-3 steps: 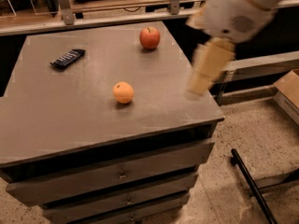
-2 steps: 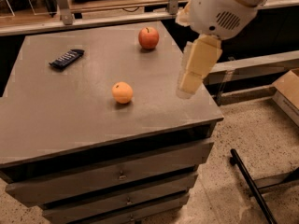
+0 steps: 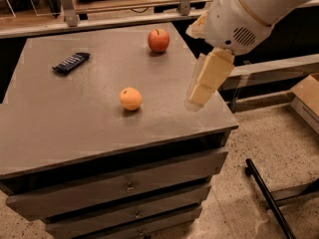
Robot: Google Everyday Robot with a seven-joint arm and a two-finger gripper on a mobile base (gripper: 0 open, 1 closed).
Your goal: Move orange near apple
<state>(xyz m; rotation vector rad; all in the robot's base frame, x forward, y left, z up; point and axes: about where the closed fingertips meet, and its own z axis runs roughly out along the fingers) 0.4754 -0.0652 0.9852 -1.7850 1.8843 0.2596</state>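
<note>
The orange [image 3: 130, 98] is a small pale yellow-orange fruit lying near the middle of the grey cabinet top [image 3: 60, 118]. The apple [image 3: 158, 40] is redder and glossy, with a thin stem, and stands at the far right of the top. My gripper [image 3: 198, 97] hangs from the white arm [image 3: 244, 14] over the right side of the top. It is to the right of the orange and nearer the camera than the apple, touching neither fruit.
A dark flat packet [image 3: 71, 61] lies at the far left of the top. The cabinet has drawers [image 3: 119, 188] at its front. A rail [image 3: 99, 21] runs behind it. A cardboard box [image 3: 306, 96] and a black bar [image 3: 266, 195] are on the floor at right.
The arm and gripper have moved left, in over the cabinet top and closer to the orange. The orange and apple have not moved.
</note>
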